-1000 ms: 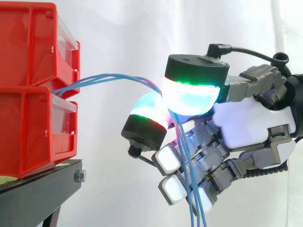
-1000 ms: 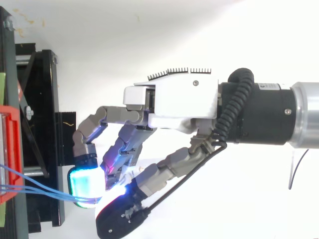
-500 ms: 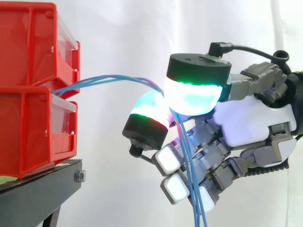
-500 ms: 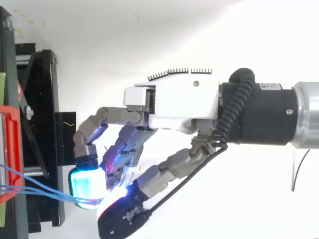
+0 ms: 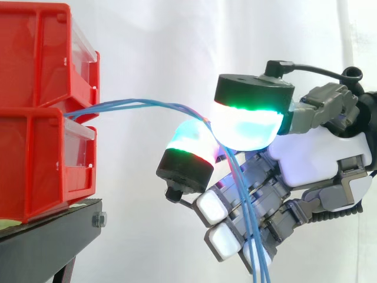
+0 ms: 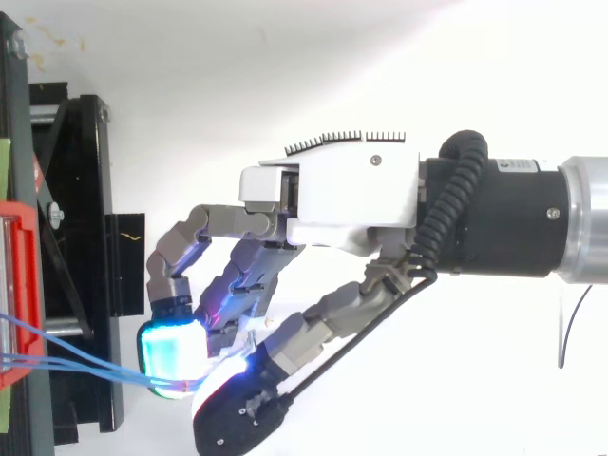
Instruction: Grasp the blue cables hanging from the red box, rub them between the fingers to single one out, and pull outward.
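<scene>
Several thin blue cables run out of the gap between the two stacked red bins and arc right to my hand. A large glowing cyan-green pad and a smaller cyan-red pad pinch the cables between them. Below the pinch the cables drop straight down past the white pads and leave the bottom edge. In the top view the cables reach the cyan pad from the red bin at the left edge.
The red bins sit on a black stand at the left. A white curtain forms the backdrop. Open room lies between the bins and my hand.
My hand has shifted slightly to the right, away from the bins, and the cable arc has stretched flatter. The pinch on the cables holds.
</scene>
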You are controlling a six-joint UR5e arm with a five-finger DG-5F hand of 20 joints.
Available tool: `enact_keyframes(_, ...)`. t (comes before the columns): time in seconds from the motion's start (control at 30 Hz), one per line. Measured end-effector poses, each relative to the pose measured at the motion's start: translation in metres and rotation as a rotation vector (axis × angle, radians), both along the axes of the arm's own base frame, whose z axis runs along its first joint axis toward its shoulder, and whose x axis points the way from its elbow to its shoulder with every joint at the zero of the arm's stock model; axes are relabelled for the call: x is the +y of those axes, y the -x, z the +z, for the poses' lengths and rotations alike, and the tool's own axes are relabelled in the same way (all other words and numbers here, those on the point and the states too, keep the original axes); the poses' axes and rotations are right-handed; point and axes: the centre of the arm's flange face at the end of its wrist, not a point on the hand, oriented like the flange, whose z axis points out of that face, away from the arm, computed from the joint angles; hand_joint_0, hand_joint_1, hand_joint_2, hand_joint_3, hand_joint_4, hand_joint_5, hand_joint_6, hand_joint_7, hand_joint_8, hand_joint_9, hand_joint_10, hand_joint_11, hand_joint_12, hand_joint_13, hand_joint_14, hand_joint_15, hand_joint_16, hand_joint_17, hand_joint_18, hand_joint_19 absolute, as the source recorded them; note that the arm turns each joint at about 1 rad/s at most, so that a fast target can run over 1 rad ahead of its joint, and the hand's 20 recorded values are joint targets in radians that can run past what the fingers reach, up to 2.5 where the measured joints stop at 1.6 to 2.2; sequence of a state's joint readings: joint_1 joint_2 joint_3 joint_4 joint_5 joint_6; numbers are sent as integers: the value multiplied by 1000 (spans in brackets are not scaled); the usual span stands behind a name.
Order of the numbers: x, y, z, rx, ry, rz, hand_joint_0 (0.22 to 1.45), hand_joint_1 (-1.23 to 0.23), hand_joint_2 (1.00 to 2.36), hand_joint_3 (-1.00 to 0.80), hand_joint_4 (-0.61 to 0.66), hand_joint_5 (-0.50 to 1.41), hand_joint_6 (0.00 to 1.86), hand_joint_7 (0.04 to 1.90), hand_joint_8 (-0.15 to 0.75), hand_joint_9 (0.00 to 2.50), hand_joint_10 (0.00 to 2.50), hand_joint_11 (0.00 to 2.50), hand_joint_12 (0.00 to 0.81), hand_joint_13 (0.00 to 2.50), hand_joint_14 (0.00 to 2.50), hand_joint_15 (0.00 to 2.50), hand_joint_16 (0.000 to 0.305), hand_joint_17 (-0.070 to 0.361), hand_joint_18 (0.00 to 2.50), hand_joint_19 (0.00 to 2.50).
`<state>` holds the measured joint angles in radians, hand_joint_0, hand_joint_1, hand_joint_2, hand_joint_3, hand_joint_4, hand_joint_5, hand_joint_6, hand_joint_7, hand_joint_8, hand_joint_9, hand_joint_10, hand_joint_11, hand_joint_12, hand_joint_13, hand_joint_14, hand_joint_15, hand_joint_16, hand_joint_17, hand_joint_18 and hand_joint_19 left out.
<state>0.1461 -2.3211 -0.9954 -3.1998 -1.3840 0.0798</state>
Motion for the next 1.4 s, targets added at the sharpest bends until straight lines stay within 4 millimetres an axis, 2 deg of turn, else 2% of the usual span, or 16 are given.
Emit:
enact_keyframes(0.07, 0, 0, 0, 0, 0, -1, 548, -705, 1000, -500, 144, -130, 908, 1055, 326, 977, 14, 484, 415, 869, 17, 497, 49, 111, 811, 515)
enact_keyframes(0.47, 0, 0, 0, 0, 0, -2, 496, -588, 1000, -500, 137, -119, 888, 1103, 348, 1018, 14, 471, 437, 882, 16, 498, 55, 123, 820, 542)
enact_keyframes(1.4, 0, 0, 0, 0, 0, -1, 456, -486, 1000, -500, 126, -119, 867, 1063, 358, 1024, 11, 448, 461, 894, 16, 499, 59, 134, 840, 543)
